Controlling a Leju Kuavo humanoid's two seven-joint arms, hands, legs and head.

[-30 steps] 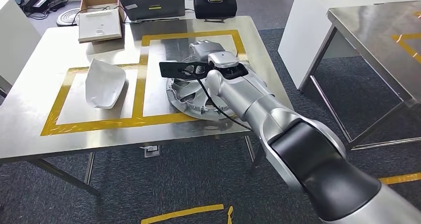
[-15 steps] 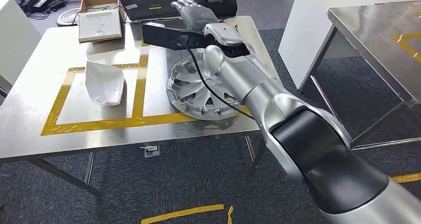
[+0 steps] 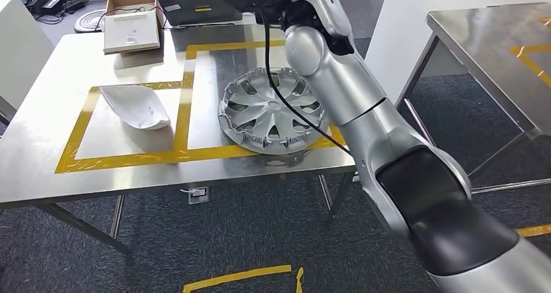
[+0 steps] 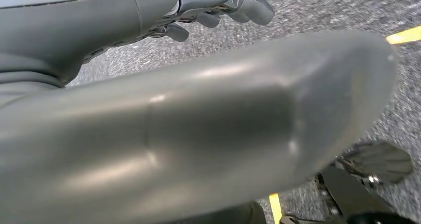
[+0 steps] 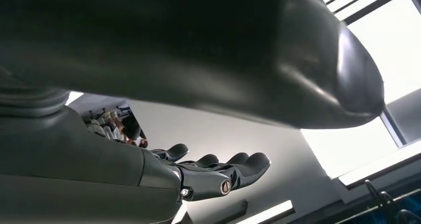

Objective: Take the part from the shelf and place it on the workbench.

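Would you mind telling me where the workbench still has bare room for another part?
Bare steel lies along the workbench near edge, outside the yellow tape, and on its far left. The right taped box is crowded by the wheel cover; the white part takes part of the left box.

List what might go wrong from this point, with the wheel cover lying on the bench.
1. The wheel cover lies across the yellow tape near the workbench front edge; a bump from the right arm above it might push it farther out.
2. The black cable on that arm hangs over the cover's spokes and could snag.
3. The white part looks rounded underneath and may rock.
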